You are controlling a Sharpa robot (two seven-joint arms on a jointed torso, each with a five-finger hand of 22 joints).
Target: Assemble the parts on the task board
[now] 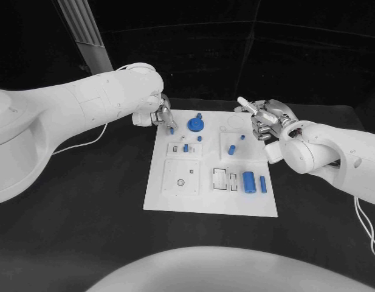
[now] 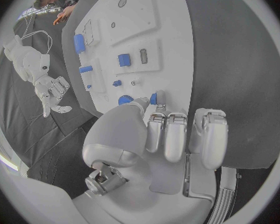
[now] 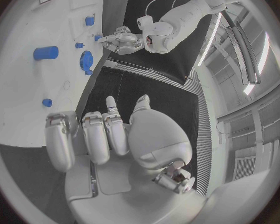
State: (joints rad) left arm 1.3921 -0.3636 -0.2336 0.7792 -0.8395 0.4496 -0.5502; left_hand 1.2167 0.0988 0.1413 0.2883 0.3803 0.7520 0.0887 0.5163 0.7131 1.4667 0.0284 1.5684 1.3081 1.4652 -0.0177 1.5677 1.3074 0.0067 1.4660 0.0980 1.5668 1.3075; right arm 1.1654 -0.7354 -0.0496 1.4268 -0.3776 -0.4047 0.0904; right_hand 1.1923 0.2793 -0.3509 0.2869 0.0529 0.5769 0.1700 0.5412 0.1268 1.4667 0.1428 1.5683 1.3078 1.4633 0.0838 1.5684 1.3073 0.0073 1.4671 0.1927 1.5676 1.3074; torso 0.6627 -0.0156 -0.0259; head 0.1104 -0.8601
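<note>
The white task board [image 1: 209, 198] lies in the middle of the black table. A blue gear [image 1: 196, 126] stands near its far edge, and a blue cylinder [image 1: 248, 180] stands toward its near right. Small blue parts [image 1: 232, 149] sit between them. My left hand [image 1: 161, 115] hovers at the board's far left corner, beside the gear [image 2: 124, 100]. Its fingers [image 2: 176, 134] are curled in with a small blue part in them. My right hand [image 1: 268, 118] hangs over the far right edge of the board [image 3: 28, 84]. Its fingers [image 3: 96, 137] are also curled in but hold nothing.
Black table [image 1: 82, 207] surrounds the board on all sides. A cable [image 1: 86, 140] trails from my left arm across the table's left side. Recessed sockets [image 1: 185, 175] and slots [image 1: 220, 179] mark the board's near half.
</note>
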